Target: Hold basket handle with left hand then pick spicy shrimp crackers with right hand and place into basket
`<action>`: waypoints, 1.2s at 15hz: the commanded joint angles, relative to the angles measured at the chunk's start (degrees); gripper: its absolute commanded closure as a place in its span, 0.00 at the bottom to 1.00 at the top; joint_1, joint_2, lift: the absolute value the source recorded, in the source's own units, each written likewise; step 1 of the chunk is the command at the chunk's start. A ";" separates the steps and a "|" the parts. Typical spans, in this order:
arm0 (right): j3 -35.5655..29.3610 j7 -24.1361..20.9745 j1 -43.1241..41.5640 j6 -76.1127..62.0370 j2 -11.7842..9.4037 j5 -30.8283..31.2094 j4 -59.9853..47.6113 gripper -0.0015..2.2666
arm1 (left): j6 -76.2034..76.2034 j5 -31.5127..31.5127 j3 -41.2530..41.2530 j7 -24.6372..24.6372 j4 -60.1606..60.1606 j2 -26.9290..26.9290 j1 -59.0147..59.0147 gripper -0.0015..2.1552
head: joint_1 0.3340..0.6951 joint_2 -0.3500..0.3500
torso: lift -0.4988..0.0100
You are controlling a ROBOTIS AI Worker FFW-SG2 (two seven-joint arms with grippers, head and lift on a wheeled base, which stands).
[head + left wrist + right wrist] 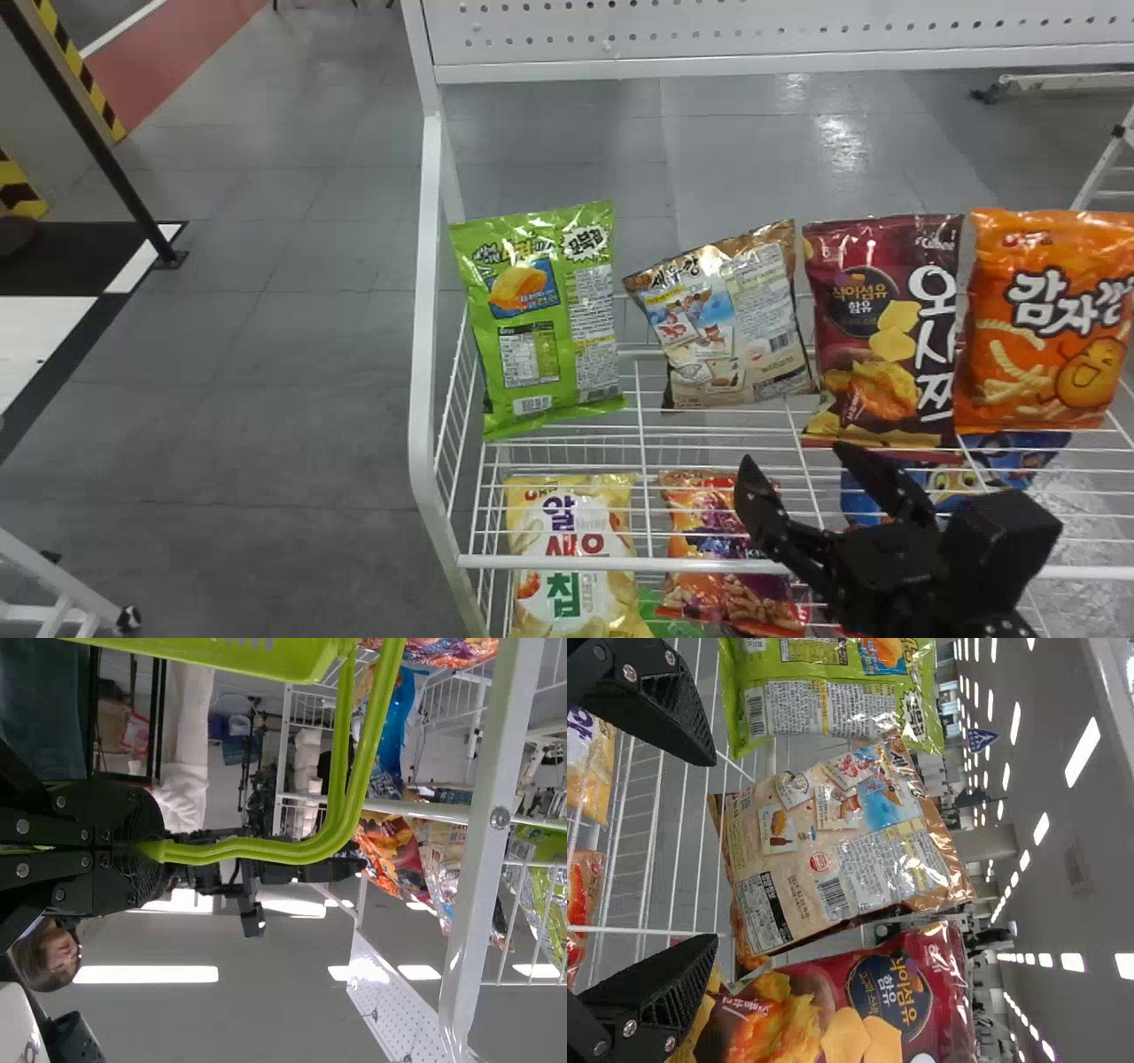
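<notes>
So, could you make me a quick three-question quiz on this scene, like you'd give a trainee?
1. True or false: the right gripper is open.
2. Fill in: the left gripper is closed on the green basket's ____.
3. What colour is the snack pack between the green bag and the maroon bag: a) black, b) brown, c) pink?

Key: 1. True. 2. Handle. 3. b.

A green snack bag point(545, 354) stands slightly tilted on the upper shelf of a white wire rack point(427, 354). Right of that green bag, well apart, is a maroon bag point(886, 354), and farther right an orange bag point(1028, 319). Below the green bag lies a yellow bag point(571, 532); well to its left stands a black pole point(92, 146).
</notes>
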 commanded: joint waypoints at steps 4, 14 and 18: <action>2.31 -0.78 -6.32 2.84 0.14 0.32 -0.08 0.05 | 0.00 -0.05 -0.01 -0.74 0.22 0.08 -0.19 1.00 | 1.00 0.66 | 0.96; 3.72 -2.80 -19.50 7.06 0.14 1.11 9.85 0.05 | -0.18 -0.22 0.08 -0.74 1.19 0.08 -0.99 1.00 | 1.00 0.68 | 0.96; 5.39 -3.24 -21.61 9.52 0.14 1.90 12.05 0.08 | -0.18 -0.22 0.08 -0.74 1.19 0.17 -0.99 1.00 | 1.00 0.70 | 0.96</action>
